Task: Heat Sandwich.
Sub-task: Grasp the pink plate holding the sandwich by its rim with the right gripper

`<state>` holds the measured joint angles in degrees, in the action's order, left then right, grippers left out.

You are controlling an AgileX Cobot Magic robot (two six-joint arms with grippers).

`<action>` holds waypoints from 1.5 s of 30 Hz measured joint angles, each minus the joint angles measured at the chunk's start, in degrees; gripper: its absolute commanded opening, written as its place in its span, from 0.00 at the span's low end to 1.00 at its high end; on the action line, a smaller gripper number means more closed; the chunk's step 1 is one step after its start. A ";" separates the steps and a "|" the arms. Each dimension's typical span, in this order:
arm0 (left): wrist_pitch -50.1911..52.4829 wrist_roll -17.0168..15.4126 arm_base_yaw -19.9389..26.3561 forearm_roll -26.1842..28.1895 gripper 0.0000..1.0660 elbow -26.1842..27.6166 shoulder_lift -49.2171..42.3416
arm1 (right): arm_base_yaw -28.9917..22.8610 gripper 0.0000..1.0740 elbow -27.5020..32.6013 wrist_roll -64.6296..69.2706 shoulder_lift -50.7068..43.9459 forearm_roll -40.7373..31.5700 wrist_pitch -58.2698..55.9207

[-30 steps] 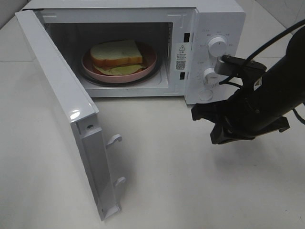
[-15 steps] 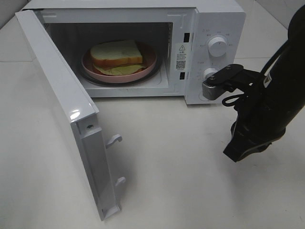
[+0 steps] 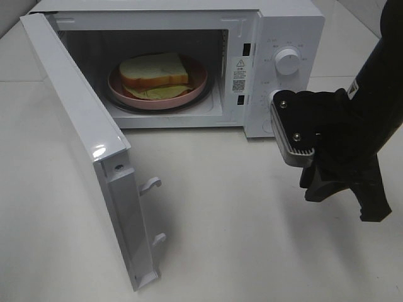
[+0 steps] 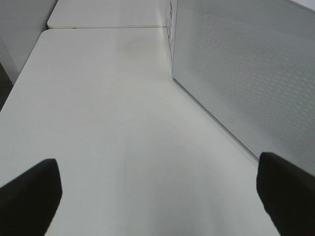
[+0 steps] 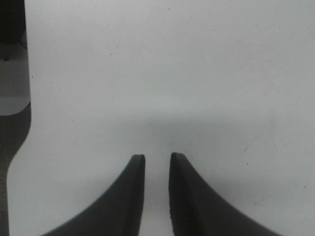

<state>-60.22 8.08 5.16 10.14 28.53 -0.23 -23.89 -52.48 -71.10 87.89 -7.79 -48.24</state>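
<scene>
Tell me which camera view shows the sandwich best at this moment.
The exterior high view: the sandwich lies in plain sight on the pink dish inside the open microwave. The left wrist view shows none of it, just table and a perforated white panel; the right wrist view shows table and the right gripper.

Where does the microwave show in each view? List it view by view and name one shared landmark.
Exterior high: the microwave fills the upper middle, its door swung open leftward.
Left wrist: a perforated white panel, apparently that door, stands on the white table beside the open left gripper.
Right wrist: not identifiable; the right gripper hangs over the white table.
Shared landmark: the white table, in all three.
</scene>
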 measured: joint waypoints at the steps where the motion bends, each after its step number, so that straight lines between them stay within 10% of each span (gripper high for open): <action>1: 0.00 0.00 0.00 0.00 0.95 0.00 0.00 | 0.00 0.30 0.00 -1.43 0.00 0.00 0.00; 14: 0.00 0.00 0.00 0.00 0.95 0.00 0.00 | 0.00 0.88 0.00 4.47 0.00 0.00 2.35; 45: 0.00 0.00 0.00 0.00 0.95 0.00 0.00 | -8.54 0.82 -11.80 9.05 0.57 13.52 3.67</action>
<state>-60.22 8.08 5.16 10.14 28.53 -0.23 -32.43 -64.29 -62.05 88.46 5.73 -44.58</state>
